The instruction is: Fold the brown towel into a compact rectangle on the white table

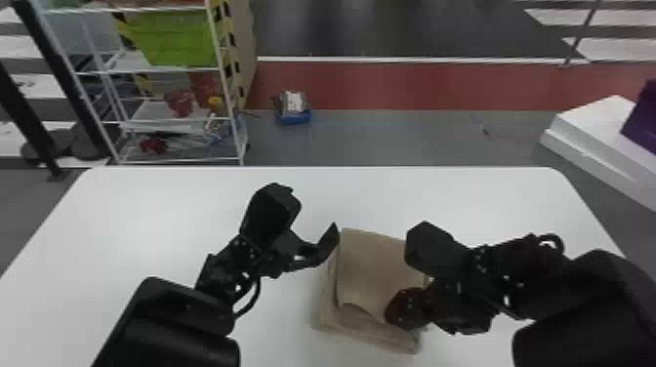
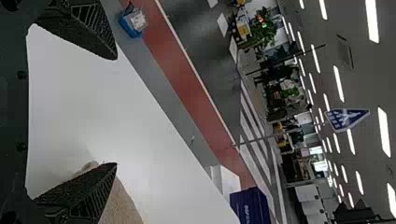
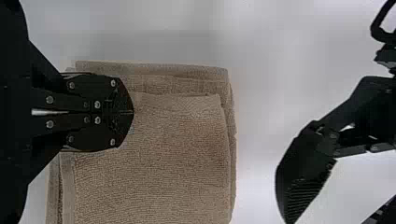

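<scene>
One folded towel lies on one table, between two inward-angled arms. The left arm extends forward from the bottom edge, its claw spread at the towel's left side; the right arm reaches across from the right, its claw pressed together over the towel's right part.

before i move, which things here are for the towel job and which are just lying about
For the job:
brown towel
white table
left gripper
right gripper

Just lying about:
blue container on the floor
green bin on the rack
purple item
</scene>
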